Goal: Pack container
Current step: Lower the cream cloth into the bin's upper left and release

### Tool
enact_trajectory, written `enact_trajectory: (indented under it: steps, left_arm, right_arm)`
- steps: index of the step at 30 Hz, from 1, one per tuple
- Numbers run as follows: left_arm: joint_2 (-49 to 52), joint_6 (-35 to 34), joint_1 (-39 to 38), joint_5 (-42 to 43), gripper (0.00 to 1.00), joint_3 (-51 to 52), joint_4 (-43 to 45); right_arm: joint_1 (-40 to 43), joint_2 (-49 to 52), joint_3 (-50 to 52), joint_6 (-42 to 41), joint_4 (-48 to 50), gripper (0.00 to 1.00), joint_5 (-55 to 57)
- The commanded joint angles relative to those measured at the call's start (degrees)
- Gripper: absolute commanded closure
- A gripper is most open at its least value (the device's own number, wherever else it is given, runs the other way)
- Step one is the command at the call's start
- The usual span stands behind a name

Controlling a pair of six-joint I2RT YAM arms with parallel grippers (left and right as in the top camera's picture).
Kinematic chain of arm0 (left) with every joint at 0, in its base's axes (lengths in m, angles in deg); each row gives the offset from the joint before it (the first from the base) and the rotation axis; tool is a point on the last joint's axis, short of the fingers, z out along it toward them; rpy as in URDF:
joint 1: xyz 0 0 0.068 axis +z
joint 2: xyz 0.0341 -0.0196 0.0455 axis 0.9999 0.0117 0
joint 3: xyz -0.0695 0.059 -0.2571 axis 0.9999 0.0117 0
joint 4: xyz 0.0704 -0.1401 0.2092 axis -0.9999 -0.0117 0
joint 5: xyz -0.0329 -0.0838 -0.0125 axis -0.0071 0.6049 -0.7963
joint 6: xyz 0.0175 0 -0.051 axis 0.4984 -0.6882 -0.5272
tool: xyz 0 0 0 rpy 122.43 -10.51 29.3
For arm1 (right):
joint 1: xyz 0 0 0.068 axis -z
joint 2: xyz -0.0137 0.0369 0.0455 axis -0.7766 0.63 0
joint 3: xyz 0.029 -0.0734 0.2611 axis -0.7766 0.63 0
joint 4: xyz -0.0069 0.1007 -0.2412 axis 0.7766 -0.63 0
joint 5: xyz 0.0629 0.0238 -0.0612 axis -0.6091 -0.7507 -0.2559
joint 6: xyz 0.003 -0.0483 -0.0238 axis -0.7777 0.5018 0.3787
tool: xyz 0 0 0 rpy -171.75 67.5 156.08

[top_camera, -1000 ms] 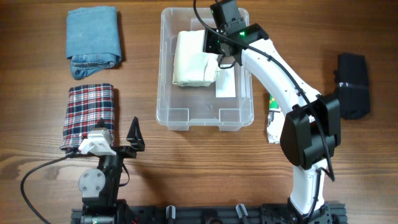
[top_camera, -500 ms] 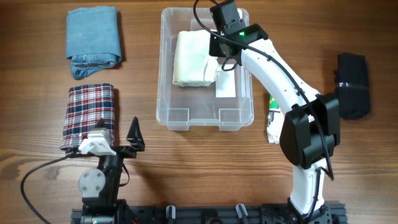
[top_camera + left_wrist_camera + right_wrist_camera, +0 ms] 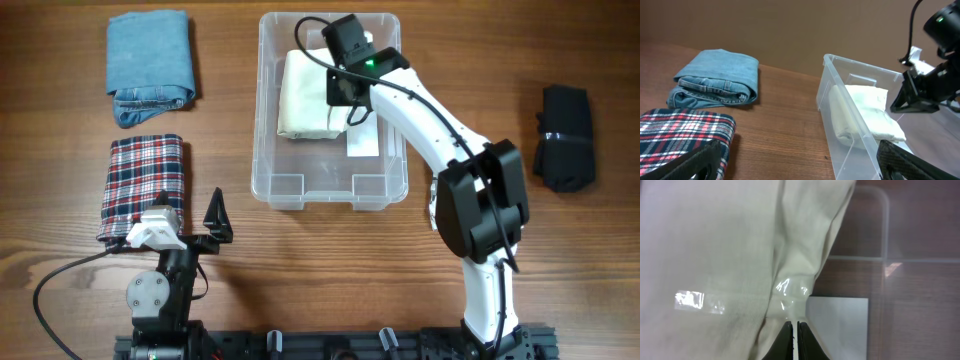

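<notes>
Brown wooden tabletop filled every view. Nearest the base, the left gripper was held above the table at the near edge with its two fingers spread wide apart and nothing between them. A folded plaid shirt lay just beside it on the left, its near end overlapped by the gripper body. A strip of bare wood separated shirt and gripper from the container, which stood in the middle of the table, rim up, long side running away from the base. The near half of its floor was bare apart from a white label. A folded cream garment filled the far-left part, close against the left wall. The right arm crossed over the container's right rim. The right gripper was down inside at the garment's right edge, fingers pressed together with no cloth between them. Folded jeans lay far left, well apart from the container. A black garment lay far right, open wood around it.
</notes>
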Motion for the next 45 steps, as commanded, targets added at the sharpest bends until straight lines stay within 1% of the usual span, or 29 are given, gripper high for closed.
enact_trajectory:
  steps: [1, 10, 17, 20, 24, 26, 30, 34, 37, 38, 39, 41, 45]
  left_arm:
    - [-0.4, 0.7, 0.3, 0.7, 0.0, 0.4, -0.1]
    - [-0.4, 0.7, 0.3, 0.7, 0.0, 0.4, -0.1]
    - [-0.4, 0.7, 0.3, 0.7, 0.0, 0.4, -0.1]
    - [-0.4, 0.7, 0.3, 0.7, 0.0, 0.4, -0.1]
    - [-0.4, 0.7, 0.3, 0.7, 0.0, 0.4, -0.1]
    - [-0.4, 0.7, 0.3, 0.7, 0.0, 0.4, -0.1]
    - [-0.4, 0.7, 0.3, 0.7, 0.0, 0.4, -0.1]
    - [-0.4, 0.7, 0.3, 0.7, 0.0, 0.4, -0.1]
    - [-0.4, 0.7, 0.3, 0.7, 0.0, 0.4, -0.1]
    - [-0.4, 0.7, 0.3, 0.7, 0.0, 0.4, -0.1]
    - [-0.4, 0.7, 0.3, 0.7, 0.0, 0.4, -0.1]
    - [-0.4, 0.7, 0.3, 0.7, 0.0, 0.4, -0.1]
    - [-0.4, 0.7, 0.3, 0.7, 0.0, 0.4, -0.1]
  right_arm:
    - [-0.1, 2.2, -0.9, 1.0, -0.5, 0.95, 1.2]
    - [-0.2, 2.6, -0.9, 1.0, 0.2, 0.96, 1.0]
    - [-0.2, 3.8, -0.9, 1.3, 1.7, 0.96, -3.5]
    - [-0.2, 3.8, -0.9, 4.2, 3.8, 0.96, -7.7]
    - [-0.3, 3.8, -0.9, 4.5, 4.7, 0.96, -9.7]
    - [-0.3, 3.8, -0.9, 7.2, 5.5, 0.96, -12.3]
    - [-0.5, 3.8, -0.9, 7.4, 5.6, 0.96, -12.6]
    - [-1.0, 3.8, -0.9, 9.2, 5.7, 0.96, -13.1]
    - [-1.4, 3.7, -1.0, 9.3, 5.7, 0.96, -9.6]
    - [-1.6, 3.3, -1.2, 9.2, 5.5, 0.95, -6.8]
    - [-1.8, 2.3, -1.9, 9.0, 5.0, 0.96, -1.1]
    - [-1.8, 0.7, -3.3, 9.0, 4.0, 0.96, 4.6]
    - [-1.3, -1.7, -6.5, 8.6, 3.4, 0.96, 9.5]
